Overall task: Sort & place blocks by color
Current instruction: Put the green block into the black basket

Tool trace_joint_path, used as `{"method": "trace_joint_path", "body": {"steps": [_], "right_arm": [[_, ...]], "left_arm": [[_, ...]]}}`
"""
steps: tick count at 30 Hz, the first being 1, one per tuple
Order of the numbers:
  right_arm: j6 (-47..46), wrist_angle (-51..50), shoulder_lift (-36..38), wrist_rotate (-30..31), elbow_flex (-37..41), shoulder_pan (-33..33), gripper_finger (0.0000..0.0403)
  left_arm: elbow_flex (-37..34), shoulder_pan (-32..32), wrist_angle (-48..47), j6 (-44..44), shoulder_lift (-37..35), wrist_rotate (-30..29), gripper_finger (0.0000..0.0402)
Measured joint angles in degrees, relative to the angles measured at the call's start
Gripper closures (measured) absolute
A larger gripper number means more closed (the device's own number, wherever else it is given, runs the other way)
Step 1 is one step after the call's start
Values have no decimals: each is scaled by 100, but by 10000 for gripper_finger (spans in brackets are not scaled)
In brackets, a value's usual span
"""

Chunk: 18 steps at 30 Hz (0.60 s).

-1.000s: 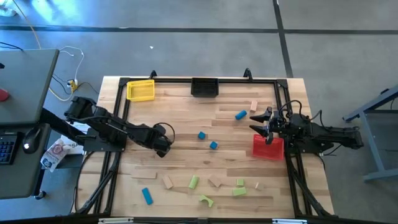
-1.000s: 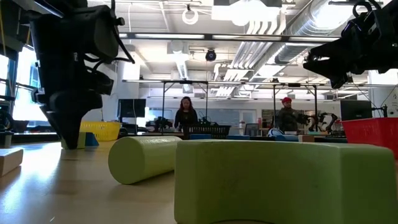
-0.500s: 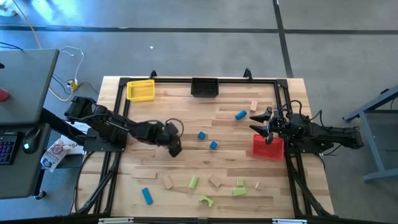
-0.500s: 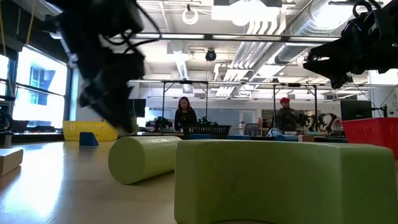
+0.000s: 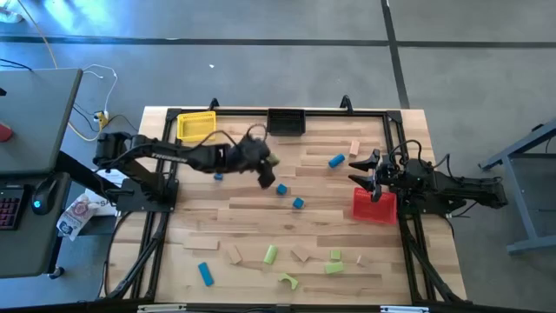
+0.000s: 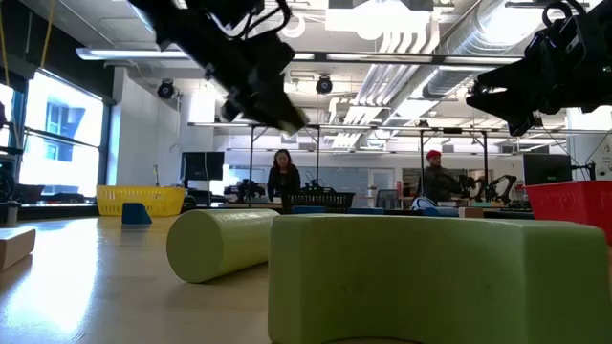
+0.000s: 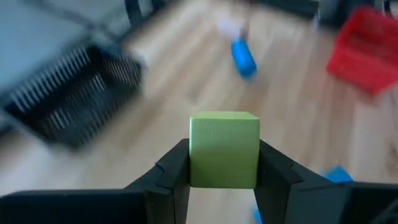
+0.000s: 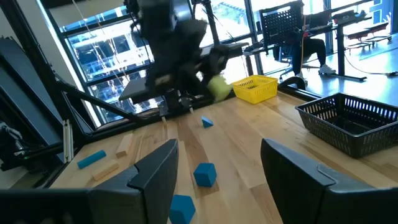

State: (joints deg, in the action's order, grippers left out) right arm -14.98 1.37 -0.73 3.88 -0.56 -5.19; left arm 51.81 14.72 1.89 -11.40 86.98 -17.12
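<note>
Since the green cube (image 7: 224,149) sits squarely between the fingers of our left gripper (image 7: 224,180), pinched on two flat opposite faces, we judge it light, stiff and not fragile, so this hold should be enough. Our right gripper (image 8: 217,168) waits with its fingers spread and empty over the red bin (image 5: 373,205).

Left end effector (image 5: 271,162) at upper centre of the table (image 5: 261,209), holding a light green block (image 5: 272,160), just below the black bin (image 5: 286,121). Yellow bin (image 5: 196,126) upper left. Right end effector (image 5: 358,165) at right, above the red bin (image 5: 373,205). Blue, green, tan blocks scattered along lower frame.
</note>
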Motion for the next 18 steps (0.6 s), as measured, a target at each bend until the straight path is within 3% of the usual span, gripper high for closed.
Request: {"method": "trace_joint_path", "body": {"steps": [9,14,18], "right_arm": [[0,0,0,-2,0,-2,187],[0,0,0,-2,-2,-2,187],[0,0,0,-2,0,0,187]], "left_arm": [[30,1050,2161,2302,42,-138,290],[30,1673,2561,2554,46,-106,289],[33,2076,2362,2546,46,373,289]]}}
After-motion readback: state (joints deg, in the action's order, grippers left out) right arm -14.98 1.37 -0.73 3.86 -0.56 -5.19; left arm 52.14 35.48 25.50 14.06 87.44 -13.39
